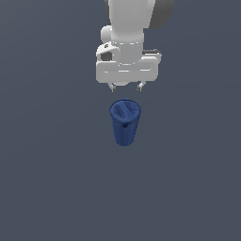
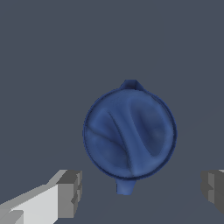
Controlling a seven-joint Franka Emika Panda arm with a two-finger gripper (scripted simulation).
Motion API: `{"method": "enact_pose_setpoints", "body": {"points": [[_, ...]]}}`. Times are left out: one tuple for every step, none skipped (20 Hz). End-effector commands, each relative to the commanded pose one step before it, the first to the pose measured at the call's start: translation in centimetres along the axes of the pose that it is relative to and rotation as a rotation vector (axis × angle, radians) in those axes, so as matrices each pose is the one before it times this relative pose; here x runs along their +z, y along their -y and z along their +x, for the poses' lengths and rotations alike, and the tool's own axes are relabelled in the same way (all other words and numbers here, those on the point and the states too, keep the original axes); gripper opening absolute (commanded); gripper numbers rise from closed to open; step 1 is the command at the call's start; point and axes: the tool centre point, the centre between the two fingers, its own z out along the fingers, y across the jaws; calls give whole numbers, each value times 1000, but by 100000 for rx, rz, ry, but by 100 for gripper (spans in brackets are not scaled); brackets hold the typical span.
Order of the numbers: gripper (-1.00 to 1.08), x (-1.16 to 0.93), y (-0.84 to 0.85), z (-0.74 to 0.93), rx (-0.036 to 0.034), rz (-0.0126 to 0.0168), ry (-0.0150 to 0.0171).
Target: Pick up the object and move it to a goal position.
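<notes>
The object is a dark blue tapered cup standing upright on the grey floor, its round rim up and a ridge running across its lid. My gripper hangs open just above and behind the rim, touching nothing. In the wrist view I look straight down onto the object's lid. Its rim lies ahead of the line between the fingertips, one grey fingertip to one side and the other at the frame edge. The gripper holds nothing between its fingers.
A plain dark grey floor surrounds the cup on all sides. The white arm rises out of the frame behind the gripper. No other object or marker shows.
</notes>
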Motion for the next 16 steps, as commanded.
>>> {"method": "enact_pose_setpoints", "body": {"points": [[28,0,-1,0,0,0,0],[28,26,-61,-12,191,15,80],[28,77,-189,-31,565,53,233],[28,105,-271,-49,837,99,332],[28,98,-286,-58,915,152,335],[28,53,-208,-51,713,183,221],[28,5,-123,-44,491,212,99],[28,-42,-41,-39,279,245,-19],[28,-88,36,-36,88,282,-132],[28,-129,101,-36,-62,325,-229],[28,-164,134,-43,-115,394,-298],[28,-173,119,-55,-7,466,-297],[28,-193,110,-69,71,551,-319],[28,-226,147,-76,25,613,-385],[28,-258,173,-86,8,687,-447],[28,-284,189,-97,23,755,-494]]}}
